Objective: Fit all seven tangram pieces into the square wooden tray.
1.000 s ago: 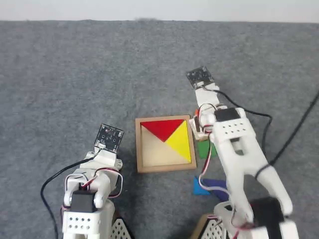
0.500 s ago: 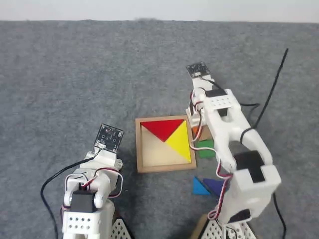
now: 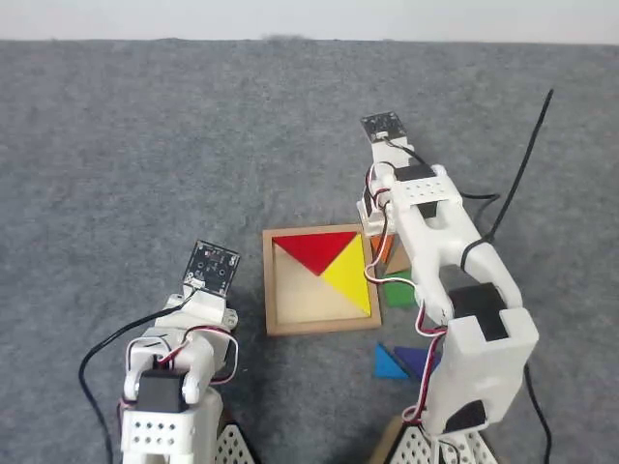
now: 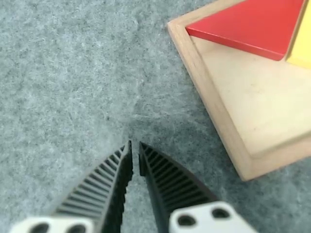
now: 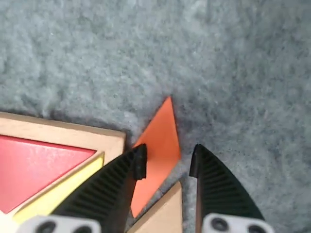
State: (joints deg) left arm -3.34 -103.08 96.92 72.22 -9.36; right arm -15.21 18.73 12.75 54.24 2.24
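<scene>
1. Since only the red triangle (image 3: 314,249) and yellow triangle (image 3: 350,275) lie in the wooden tray (image 3: 269,280), five pieces are likely left.
2. Right gripper (image 5: 167,161), spread, straddles the orange piece (image 5: 158,141) beside the tray.
3. Left gripper (image 4: 135,150): pressed together, empty.

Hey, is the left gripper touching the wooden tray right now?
Apart. The left wrist view shows the left gripper over the grey mat, with bare mat between its tips and the wooden tray.
</scene>
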